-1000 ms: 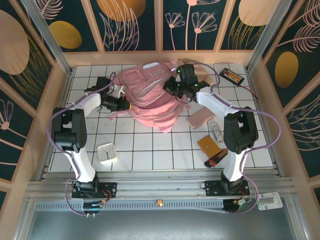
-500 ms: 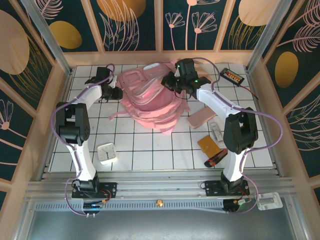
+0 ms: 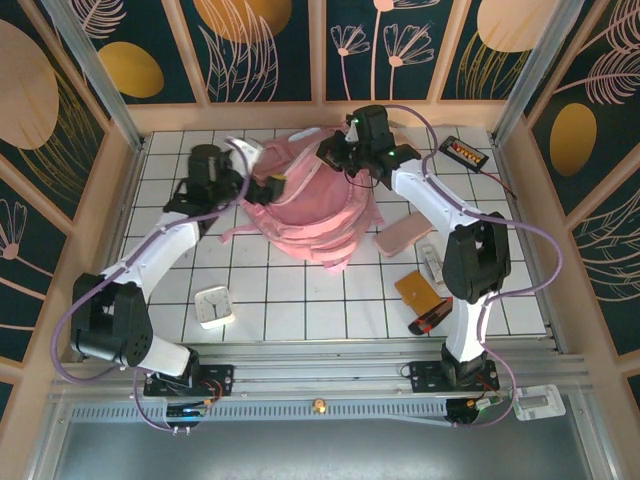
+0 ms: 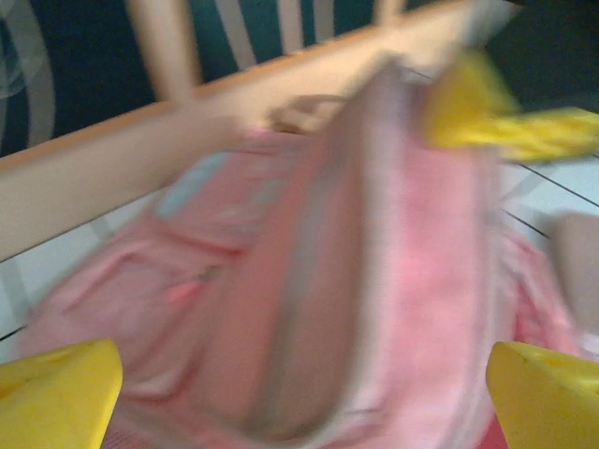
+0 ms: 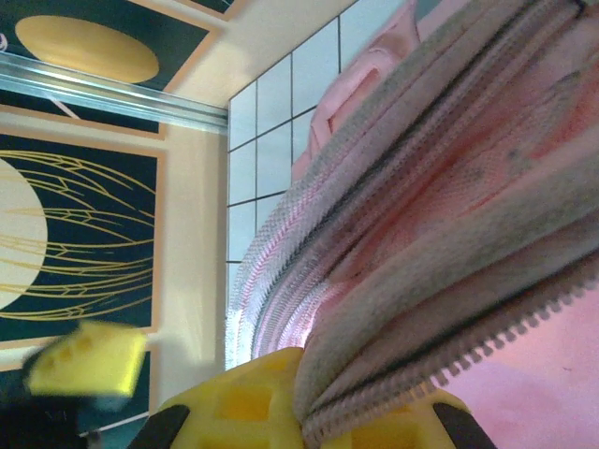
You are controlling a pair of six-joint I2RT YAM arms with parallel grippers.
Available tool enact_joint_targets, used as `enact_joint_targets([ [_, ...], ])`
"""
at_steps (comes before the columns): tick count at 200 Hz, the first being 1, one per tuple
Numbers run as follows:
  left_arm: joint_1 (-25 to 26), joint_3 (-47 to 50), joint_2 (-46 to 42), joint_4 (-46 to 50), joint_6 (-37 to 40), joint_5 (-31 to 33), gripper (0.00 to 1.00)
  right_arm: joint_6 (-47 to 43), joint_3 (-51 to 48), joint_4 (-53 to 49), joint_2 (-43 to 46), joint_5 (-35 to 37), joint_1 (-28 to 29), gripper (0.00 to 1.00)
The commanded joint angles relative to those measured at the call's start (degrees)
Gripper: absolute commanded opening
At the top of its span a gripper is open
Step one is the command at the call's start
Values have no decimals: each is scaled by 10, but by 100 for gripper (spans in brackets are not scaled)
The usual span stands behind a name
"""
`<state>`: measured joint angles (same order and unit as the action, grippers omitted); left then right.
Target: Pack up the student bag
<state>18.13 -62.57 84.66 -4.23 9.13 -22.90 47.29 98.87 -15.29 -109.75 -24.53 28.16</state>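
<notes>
Hold bag (image 3: 305, 205) rim taut in clamped right gripper (image 3: 335, 155), upper centre. Set wide-open left gripper (image 3: 262, 165) over same rim; close squarely.

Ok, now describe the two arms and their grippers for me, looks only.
The left arm and right arm match: white links joined by black joint housings, on black bases at a metal rail. A lilac cable loops loosely along each. The left gripper and right gripper have black bodies and yellow finger pads; the right one's pad shows square recesses.
</notes>
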Motion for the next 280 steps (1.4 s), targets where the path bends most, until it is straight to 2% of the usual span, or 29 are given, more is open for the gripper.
enact_joint_targets([
  [1,27,-3,-2,1,78,-9,99,6,50,53,-5,-49,0,0],
  [27,65,-25,5,35,130,45,99,11,76,52,-25,-67,-2,0],
  [49,103,-74,60,79,168,196,99,21,82,61,-29,-82,-3,0],
  [71,120,-125,116,74,156,364,99,28,77,67,-23,-98,-3,0],
  [83,122,-162,151,82,142,420,99,29,69,65,-18,-106,-6,0],
  [107,125,-214,191,101,125,474,99,29,53,65,-5,-113,-14,0],
  [118,125,-223,199,109,122,478,89,32,44,63,1,-116,-20,0],
  [135,125,-234,208,125,115,463,62,36,29,64,8,-122,-31,0],
  [139,125,-235,210,128,113,459,51,38,26,64,10,-122,-34,4],
  [148,125,-239,214,133,104,459,17,40,18,65,14,-123,-39,12],
  [157,126,-246,220,140,93,461,0,40,13,66,19,-126,-46,18],
  [164,125,-255,224,152,89,461,0,40,9,63,23,-126,-52,24],
  [174,125,-265,228,166,81,461,0,38,6,46,32,-125,-65,38],
  [183,125,-267,229,173,76,464,0,32,1,25,45,-121,-81,45],
  [222,125,-270,228,201,46,467,0,-15,-95,-54,150,-46,-169,62],
  [257,125,-290,232,225,15,462,0,-3,-192,-44,167,5,-248,63],
  [280,124,-289,225,224,-10,451,0,-27,-164,-43,101,33,-271,63],
])
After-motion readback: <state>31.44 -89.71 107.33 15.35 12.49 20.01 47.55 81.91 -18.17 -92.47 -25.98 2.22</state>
